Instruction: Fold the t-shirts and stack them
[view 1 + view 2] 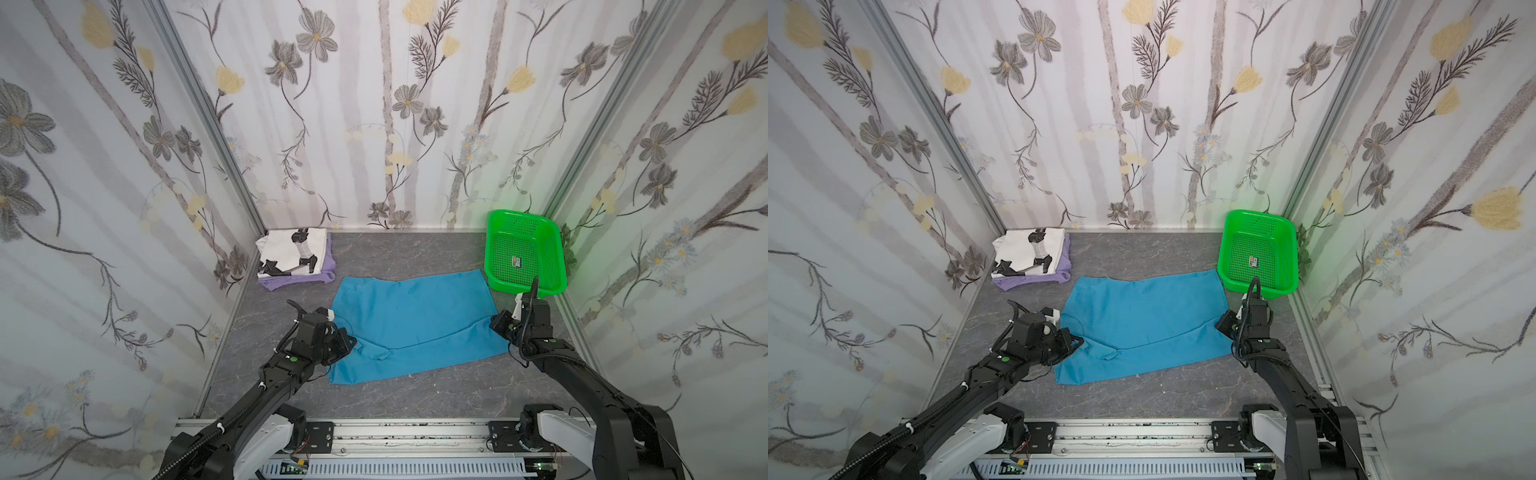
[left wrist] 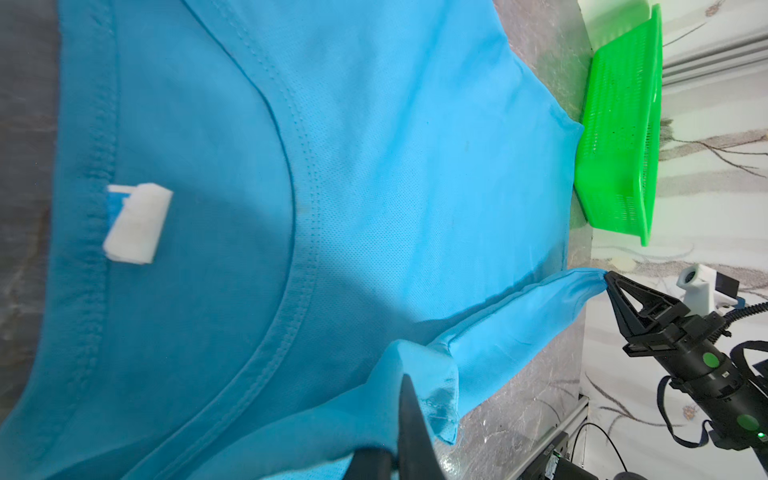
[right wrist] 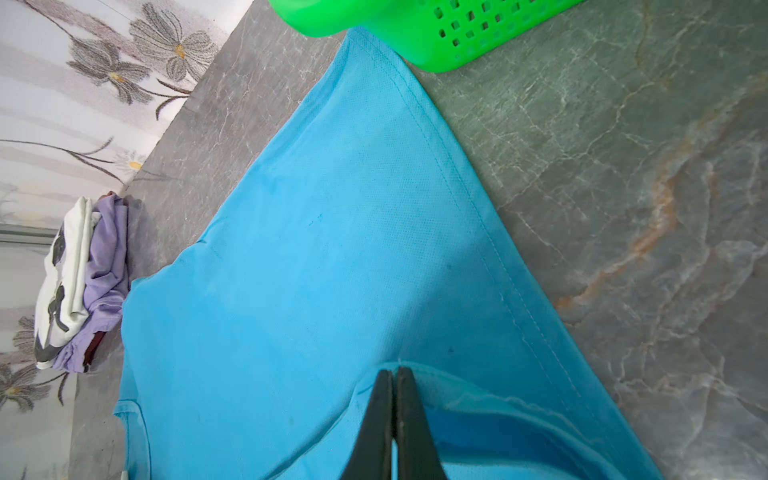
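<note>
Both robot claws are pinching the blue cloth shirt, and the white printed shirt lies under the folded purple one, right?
Not quite: the white printed shirt lies on top of the folded lavender shirt, not under it, as both top views show. The rest holds: the left gripper and right gripper are both shut on the teal-blue cloth shirt.

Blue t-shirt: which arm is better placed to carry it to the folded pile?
Probably left. The left gripper, shut on the blue t-shirt, is nearer the white-on-lavender pile; the right gripper pinches the opposite edge, by the green basket.
</note>
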{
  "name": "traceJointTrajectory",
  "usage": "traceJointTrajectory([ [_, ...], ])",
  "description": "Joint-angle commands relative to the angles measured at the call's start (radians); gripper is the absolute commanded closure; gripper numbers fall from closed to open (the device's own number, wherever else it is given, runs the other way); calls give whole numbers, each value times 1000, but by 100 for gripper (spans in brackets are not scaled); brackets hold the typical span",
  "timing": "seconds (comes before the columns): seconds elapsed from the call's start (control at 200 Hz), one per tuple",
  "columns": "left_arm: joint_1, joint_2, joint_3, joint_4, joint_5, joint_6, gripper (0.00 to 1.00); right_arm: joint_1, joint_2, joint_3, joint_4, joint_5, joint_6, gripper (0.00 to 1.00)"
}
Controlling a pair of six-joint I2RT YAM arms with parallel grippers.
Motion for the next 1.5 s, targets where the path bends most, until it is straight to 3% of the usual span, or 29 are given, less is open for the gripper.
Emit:
traceJointTrajectory([
  [0.0, 27, 14, 15, 38, -10, 16, 100, -3, 79, 45, 58, 13, -51, 100],
  [0.425, 106, 198, 137, 81, 74, 83, 100, -5, 220, 104, 100, 54, -65, 100],
  [0.844, 140, 252, 173, 98, 81, 91, 100, -5, 276, 167, 101, 64, -90, 100],
  [0.879, 144, 257, 180, 100, 85, 91, 100, -5, 279, 175, 98, 56, -93, 93],
  [0.899, 146, 260, 185, 99, 92, 91, 91, -6, 280, 180, 96, 52, -98, 88],
  [0.919, 149, 263, 190, 102, 98, 90, 71, -4, 278, 183, 93, 48, -101, 82],
  [0.929, 151, 265, 192, 103, 101, 91, 57, -3, 276, 184, 91, 45, -103, 79],
  [0.954, 154, 265, 198, 101, 107, 90, 33, -4, 267, 184, 92, 34, -110, 65],
  [0.974, 157, 264, 207, 95, 108, 88, 23, -3, 256, 184, 95, 25, -119, 55],
  [1.024, 166, 248, 225, 74, 96, 83, 11, 3, 214, 177, 95, 25, -140, 30],
  [1.044, 171, 236, 229, 64, 87, 82, 1, 6, 191, 172, 93, 33, -148, 21],
  [1.104, 183, 201, 245, 41, 76, 91, 0, 15, 128, 171, 53, 68, -177, 1],
  [1.179, 196, 178, 282, -26, 70, 115, 0, 22, 60, 183, -14, 86, -216, 0],
  [1.279, 201, 161, 289, -71, 74, 114, 0, 49, -2, 179, -39, 26, -253, 0],
  [1.494, 128, 198, 184, 59, 182, 41, 0, 145, 40, 161, -60, -88, -262, 0],
])
